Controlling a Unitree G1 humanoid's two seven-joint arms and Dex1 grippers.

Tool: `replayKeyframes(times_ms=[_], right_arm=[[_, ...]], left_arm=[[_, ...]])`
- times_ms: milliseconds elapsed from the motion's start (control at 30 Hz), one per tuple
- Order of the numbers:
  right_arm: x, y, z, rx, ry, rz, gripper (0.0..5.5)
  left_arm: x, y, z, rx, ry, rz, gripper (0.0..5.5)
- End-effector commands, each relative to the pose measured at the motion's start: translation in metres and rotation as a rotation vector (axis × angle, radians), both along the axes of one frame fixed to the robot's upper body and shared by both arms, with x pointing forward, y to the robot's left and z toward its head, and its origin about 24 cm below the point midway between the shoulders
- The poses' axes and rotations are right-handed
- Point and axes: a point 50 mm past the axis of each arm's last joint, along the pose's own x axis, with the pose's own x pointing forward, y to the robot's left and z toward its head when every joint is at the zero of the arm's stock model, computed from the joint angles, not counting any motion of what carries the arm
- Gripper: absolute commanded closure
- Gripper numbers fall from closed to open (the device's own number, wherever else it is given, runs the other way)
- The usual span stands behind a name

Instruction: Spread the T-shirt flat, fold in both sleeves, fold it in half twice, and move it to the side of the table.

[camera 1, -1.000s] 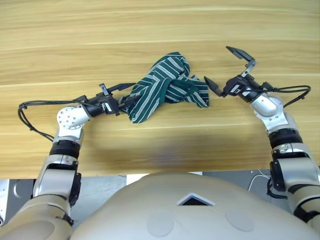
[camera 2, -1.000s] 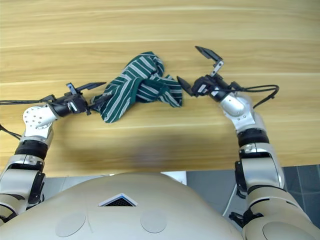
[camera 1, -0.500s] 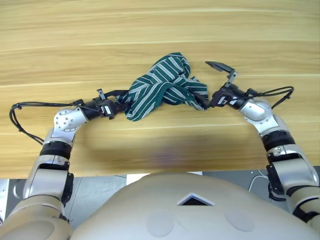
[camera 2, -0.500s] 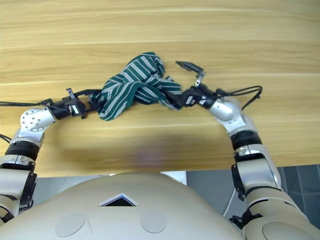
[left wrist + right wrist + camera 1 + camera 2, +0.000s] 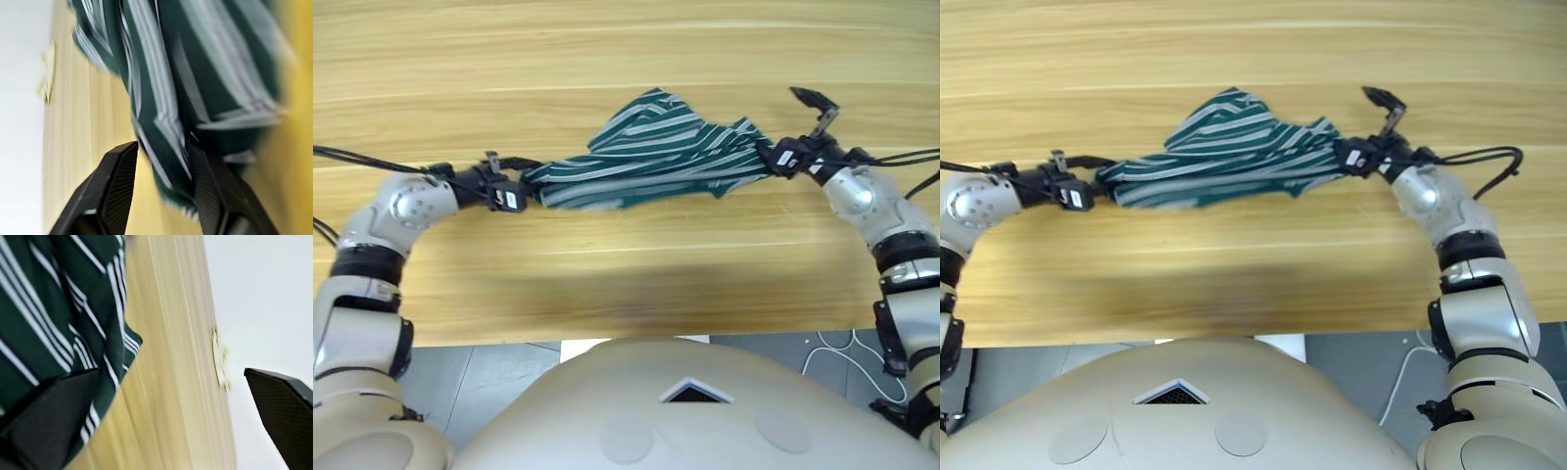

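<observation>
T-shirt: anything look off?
Yes. The T-shirt is stretched as a bunched, twisted band between the left gripper and right gripper, not flat. The right gripper's fingers gape wide, with cloth draped on one.

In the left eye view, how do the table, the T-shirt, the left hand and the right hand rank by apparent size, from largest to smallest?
1. table
2. T-shirt
3. left hand and right hand: they look about alike in size, so I do not rank one above the other.
</observation>
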Motion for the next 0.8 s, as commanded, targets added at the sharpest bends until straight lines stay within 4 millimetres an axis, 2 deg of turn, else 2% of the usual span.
replayKeyframes(times_ms=[33, 133, 233, 367, 500, 633, 733, 800], right_arm=[[-0.021, -0.014, -0.021, -0.064, 0.122, -0.044, 0.12], [-0.028, 0.004, -0.014, 0.048, 0.102, 0.076, 0.12], [-0.034, 0.014, -0.001, 0.132, 0.070, 0.156, 0.12], [-0.040, 0.016, 0.014, 0.190, 0.039, 0.188, 0.12], [-0.044, 0.018, 0.032, 0.270, -0.023, 0.215, 0.12], [-0.039, 0.004, 0.036, 0.247, -0.040, 0.141, 0.12], [-0.042, 0.007, 0.044, 0.282, -0.066, 0.165, 0.12], [-0.044, 0.011, 0.044, 0.297, -0.067, 0.193, 0.12]], left_arm=[[-0.005, 0.021, 0.001, 0.127, 0.024, 0.062, 3.60], [0.000, 0.012, 0.003, 0.094, -0.026, 0.046, 3.60], [-0.003, 0.011, 0.002, 0.059, -0.043, 0.047, 3.60], [-0.003, 0.016, 0.003, 0.007, -0.062, 0.080, 3.60], [0.001, 0.031, 0.009, 0.009, -0.101, 0.149, 3.60], [-0.003, 0.049, 0.015, 0.026, -0.110, 0.202, 3.60], [0.000, 0.056, 0.027, 0.017, -0.161, 0.223, 3.60], [0.001, 0.050, 0.035, -0.058, -0.199, 0.195, 3.60]])
